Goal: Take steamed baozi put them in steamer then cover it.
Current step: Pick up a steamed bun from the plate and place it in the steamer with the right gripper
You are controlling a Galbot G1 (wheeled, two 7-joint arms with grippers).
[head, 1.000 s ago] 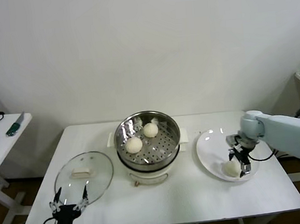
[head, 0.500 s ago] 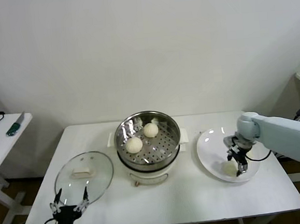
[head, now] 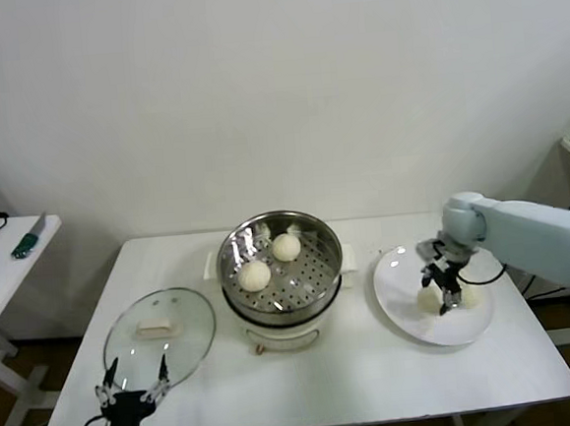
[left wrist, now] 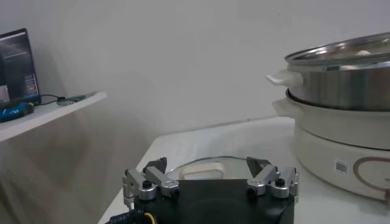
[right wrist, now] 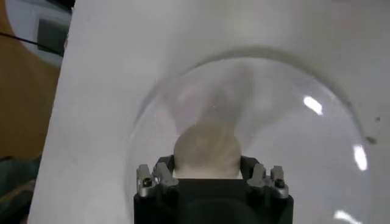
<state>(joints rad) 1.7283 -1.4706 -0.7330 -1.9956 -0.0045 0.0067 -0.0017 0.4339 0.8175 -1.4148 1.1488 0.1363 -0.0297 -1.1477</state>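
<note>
Here the right pincer (head: 444,297) grips a steamed baozi (right wrist: 207,150) above the white plate (head: 404,314), mid-transfer; next it likely must carry it left to the steamer (head: 280,258). The left pincer (head: 132,390) hangs open, near the cover (head: 160,337).

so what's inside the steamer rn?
Two baozi sit on the steamer's perforated floor, toward its left and back. No lid on it. Its near wall hides the floor's front edge. The right gripper holds a third bun above the plate.
</note>
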